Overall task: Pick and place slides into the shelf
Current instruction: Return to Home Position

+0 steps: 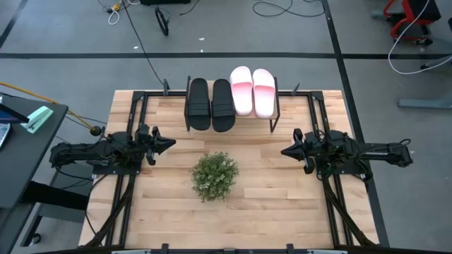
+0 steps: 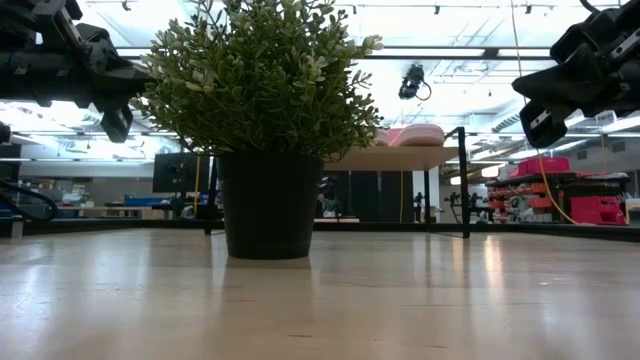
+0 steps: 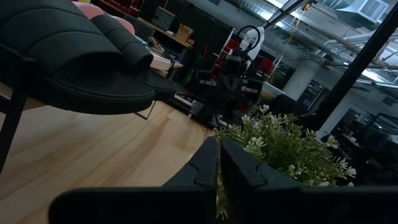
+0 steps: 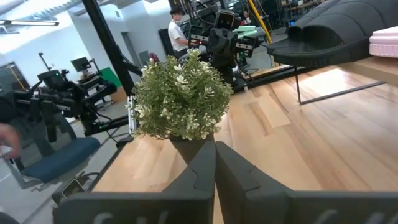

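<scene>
Where the slides point(image 1: 222, 104) sit: we see all four on the shelf point(image 2: 400, 158), at the table's point(image 1: 268, 204) 12 o'clock edge.
Black pair point(image 1: 200, 104): side by side, at 9 o'clock of the pink-and-white pair point(image 1: 253, 92), just beside it.
Left gripper point(image 1: 168, 143): we put it at 10 o'clock of the plant point(image 1: 214, 176), raised off the table, fingers pressed together, nothing held.
Right gripper point(image 1: 286, 150): at 2 o'clock of the plant, raised, fingers closed, empty.

Bright ceiling lights point(image 2: 450, 25) backlight the plant point(image 2: 262, 80) and lay pale glare across the tabletop point(image 2: 400, 290).
</scene>
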`<state>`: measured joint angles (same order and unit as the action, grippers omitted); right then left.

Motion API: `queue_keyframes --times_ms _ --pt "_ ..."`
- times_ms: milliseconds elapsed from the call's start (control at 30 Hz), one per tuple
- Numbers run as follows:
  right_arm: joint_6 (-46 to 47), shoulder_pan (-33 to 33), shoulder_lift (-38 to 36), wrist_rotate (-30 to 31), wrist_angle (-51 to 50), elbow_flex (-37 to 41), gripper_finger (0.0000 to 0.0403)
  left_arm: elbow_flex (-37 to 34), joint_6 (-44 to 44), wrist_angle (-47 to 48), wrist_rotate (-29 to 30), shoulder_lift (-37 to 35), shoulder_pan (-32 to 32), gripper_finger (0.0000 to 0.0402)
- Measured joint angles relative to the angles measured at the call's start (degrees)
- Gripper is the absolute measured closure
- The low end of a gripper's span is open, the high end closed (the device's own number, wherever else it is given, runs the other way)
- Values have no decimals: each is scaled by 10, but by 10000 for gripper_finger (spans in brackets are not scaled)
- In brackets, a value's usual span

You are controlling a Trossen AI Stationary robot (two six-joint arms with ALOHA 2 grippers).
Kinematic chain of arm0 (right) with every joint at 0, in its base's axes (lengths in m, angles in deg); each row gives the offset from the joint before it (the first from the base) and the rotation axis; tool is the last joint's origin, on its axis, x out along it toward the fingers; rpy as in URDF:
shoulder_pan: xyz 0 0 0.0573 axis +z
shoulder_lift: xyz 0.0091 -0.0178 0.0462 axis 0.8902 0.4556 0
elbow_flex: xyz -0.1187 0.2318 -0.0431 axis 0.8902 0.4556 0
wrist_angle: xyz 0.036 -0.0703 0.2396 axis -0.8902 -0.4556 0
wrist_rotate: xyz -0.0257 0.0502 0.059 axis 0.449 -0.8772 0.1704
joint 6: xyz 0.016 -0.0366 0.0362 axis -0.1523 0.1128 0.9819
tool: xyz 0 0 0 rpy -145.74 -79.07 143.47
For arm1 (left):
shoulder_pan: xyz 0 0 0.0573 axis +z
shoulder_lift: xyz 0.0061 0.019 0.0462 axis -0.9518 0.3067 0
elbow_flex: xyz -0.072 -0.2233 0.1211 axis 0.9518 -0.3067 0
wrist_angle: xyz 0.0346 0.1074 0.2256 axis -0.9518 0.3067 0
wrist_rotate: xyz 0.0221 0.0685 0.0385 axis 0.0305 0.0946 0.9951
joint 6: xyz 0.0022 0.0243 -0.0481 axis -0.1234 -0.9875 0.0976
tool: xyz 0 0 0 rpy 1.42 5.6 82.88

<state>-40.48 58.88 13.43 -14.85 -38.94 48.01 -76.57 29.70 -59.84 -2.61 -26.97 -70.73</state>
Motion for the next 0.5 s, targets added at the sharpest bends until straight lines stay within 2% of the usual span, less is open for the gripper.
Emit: queue_keyframes --times_ms 167,367,500 --pt "0 0 0 0 0 0 389 0 -3 0 0 0 0 371" --pt "0 0 0 0 0 0 387 0 -194 3 0 0 0 366" --pt "0 0 0 -1 0 0 387 0 -244 3 0 0 0 367"
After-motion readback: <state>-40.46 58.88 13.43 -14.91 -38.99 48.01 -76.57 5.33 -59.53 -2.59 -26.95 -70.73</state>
